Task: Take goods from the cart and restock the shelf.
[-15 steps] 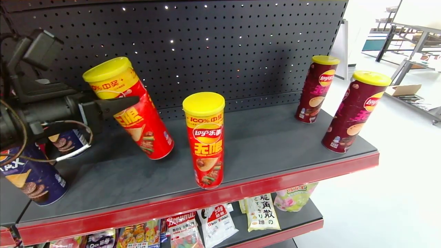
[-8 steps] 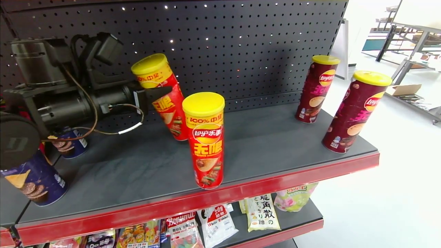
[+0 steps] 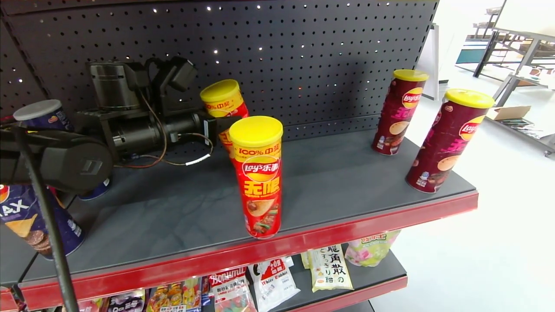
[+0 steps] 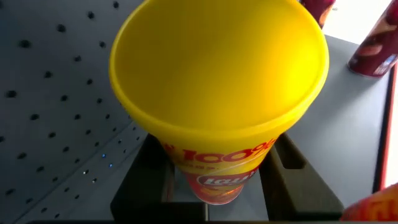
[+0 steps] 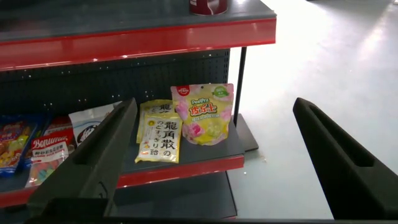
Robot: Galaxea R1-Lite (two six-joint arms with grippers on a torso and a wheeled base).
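A red chip can with a yellow lid is held slightly tilted near the pegboard at the back of the grey shelf. My left gripper is shut on its body. The can's lower part is hidden behind a second red can that stands upright at the shelf's front edge. In the left wrist view, the held can's lid sits close to the camera, with the left gripper clamped on both sides below it. My right gripper is open and holds nothing, and it faces the lower shelf.
Two maroon cans stand at the shelf's right end. Blue cans stand at the left. Free shelf surface lies between the red and maroon cans. Snack bags lie on the lower shelf.
My left arm has carried the red can to the right and back toward the pegboard. The can now sits behind the front red can and is more upright.
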